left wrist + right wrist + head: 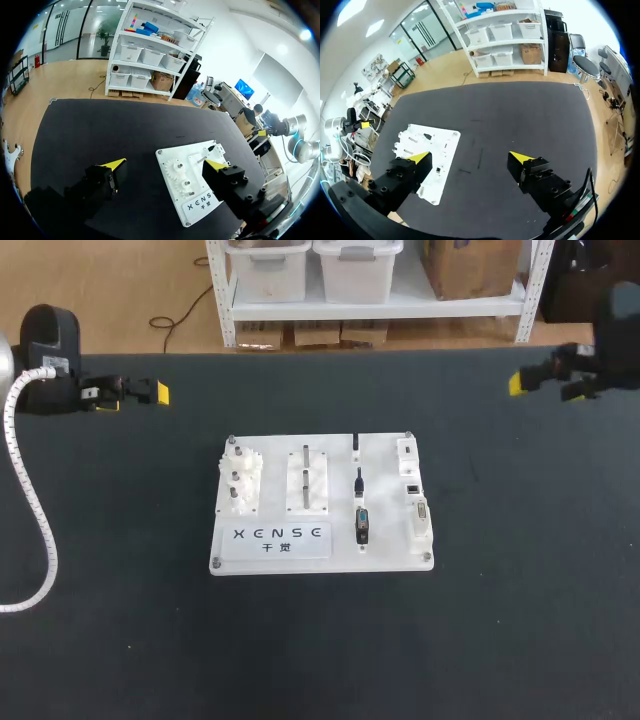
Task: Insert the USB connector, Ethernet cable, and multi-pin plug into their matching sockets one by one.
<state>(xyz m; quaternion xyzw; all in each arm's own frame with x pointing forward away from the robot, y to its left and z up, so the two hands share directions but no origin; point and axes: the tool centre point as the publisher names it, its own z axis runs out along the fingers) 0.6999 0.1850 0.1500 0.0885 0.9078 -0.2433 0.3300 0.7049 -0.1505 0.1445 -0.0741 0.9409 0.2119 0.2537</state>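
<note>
A white board (272,550) lies in the middle of the black table. In a column on it stand the black USB connector (356,445), the Ethernet cable plug (359,483) and the larger multi-pin plug (362,525). Their sockets (412,487) line the board's right edge. My left gripper (135,392) hovers open at the table's far left, well clear of the board. Far right at the back, my right gripper (545,380) is open too. The left gripper (165,164) and right gripper (471,157) each hold nothing, with the board (197,205) (447,145) ahead of them.
White gears (240,480) and a slotted white fixture (308,480) occupy the board's left half. A white corrugated hose (30,510) trails from my left arm over the table's left side. Bare black tabletop surrounds the board.
</note>
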